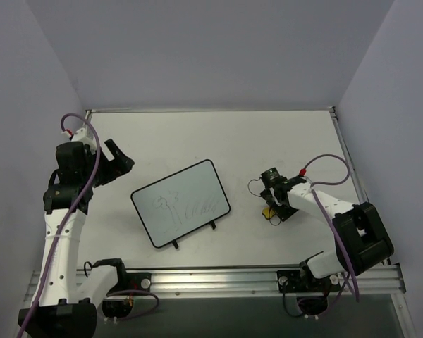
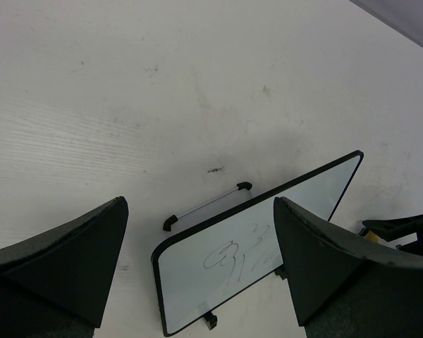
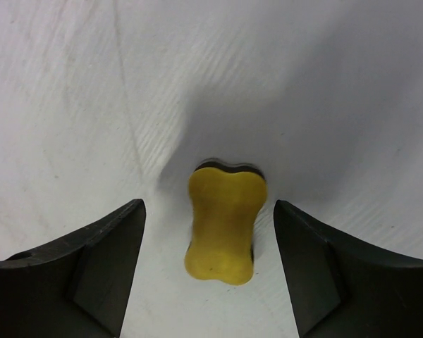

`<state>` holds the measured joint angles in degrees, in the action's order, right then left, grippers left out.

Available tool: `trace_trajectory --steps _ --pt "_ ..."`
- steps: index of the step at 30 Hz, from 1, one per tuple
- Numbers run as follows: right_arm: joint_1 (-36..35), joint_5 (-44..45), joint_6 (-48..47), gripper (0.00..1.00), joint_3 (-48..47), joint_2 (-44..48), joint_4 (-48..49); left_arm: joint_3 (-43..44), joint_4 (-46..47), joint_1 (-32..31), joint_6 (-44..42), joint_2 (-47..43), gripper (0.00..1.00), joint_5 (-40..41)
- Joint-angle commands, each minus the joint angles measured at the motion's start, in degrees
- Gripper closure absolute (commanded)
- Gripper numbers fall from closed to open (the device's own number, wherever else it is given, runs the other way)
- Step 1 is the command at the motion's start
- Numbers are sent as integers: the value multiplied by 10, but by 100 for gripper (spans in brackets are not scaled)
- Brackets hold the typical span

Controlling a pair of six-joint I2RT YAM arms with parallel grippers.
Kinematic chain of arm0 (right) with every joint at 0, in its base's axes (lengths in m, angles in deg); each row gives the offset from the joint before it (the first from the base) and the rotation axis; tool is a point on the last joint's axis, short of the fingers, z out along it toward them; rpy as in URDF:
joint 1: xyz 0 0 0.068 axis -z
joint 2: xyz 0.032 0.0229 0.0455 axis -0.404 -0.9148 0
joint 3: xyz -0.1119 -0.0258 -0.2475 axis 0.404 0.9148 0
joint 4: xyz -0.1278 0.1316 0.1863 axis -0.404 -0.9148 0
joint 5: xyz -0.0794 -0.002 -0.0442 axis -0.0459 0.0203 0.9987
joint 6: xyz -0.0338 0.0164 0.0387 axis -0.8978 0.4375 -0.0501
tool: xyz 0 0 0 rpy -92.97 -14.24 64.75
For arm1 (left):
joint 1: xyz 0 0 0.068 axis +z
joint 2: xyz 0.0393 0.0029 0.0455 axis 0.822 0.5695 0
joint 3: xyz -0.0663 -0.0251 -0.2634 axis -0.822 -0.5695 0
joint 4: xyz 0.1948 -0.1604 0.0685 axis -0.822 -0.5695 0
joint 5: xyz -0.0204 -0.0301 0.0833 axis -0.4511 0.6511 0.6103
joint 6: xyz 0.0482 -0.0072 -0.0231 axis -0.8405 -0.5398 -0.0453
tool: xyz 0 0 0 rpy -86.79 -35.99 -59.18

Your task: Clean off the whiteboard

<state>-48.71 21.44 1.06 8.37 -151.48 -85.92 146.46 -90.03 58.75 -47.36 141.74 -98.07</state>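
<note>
Nothing is erased yet: scribbles (image 1: 178,206) mark the whiteboard (image 1: 197,184), flat on the table (image 1: 268,141) between the arms. The right gripper (image 1: 273,211) is spread astride the sponge (image 3: 222,225) without touching it, and the left gripper (image 1: 117,163) hangs spread nearby. Grasping and wiping remain.

The whiteboard (image 1: 181,203) (image 2: 218,278) lies flat on the table (image 1: 268,141) in front of me, near the middle and a little to my left. It is a small white rectangle with rounded corners and a thin black frame, turned so that its right end points away from me. Two small black feet (image 1: 176,244) stick out from its near long edge. Dark scribbles (image 1: 187,206) (image 2: 233,257) cross its middle, unerased.
</note>
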Motion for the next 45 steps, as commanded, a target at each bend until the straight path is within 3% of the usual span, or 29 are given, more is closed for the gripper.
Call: trace_trajectory --steps 1,15,19,25,29,35,38,41,45 --pt "-28 21 20 32 -34 -17 -31 1 25 1 0 -4 6 -9" --pt "-43 5 50 39 2 -25 -14 -1 25 1 1 -5 6 -12" --pt "-38 9 46 47 4 -26 -14 -1 24 1 1 -6 6 -10" --pt "-26 7 18 68 1 -32 -7 -2 24 1 0 -7 6 -9" --pt "-16 0 -38 100 -3 -37 5 -2 25 1 0 -7 6 -8" --pt "-15 -17 -176 100 -78 -4 25 -3 24 1 0 -5 6 -6" --pt "-13 -92 -278 100 -104 22 86 -3 25 3 2 -1 6 -7" --pt "-37 -165 -350 100 -118 57 156 -6 25 4 7 5 6 -6" --pt "-96 -148 -401 100 -120 82 192 -15 8 6 33 7 6 27"
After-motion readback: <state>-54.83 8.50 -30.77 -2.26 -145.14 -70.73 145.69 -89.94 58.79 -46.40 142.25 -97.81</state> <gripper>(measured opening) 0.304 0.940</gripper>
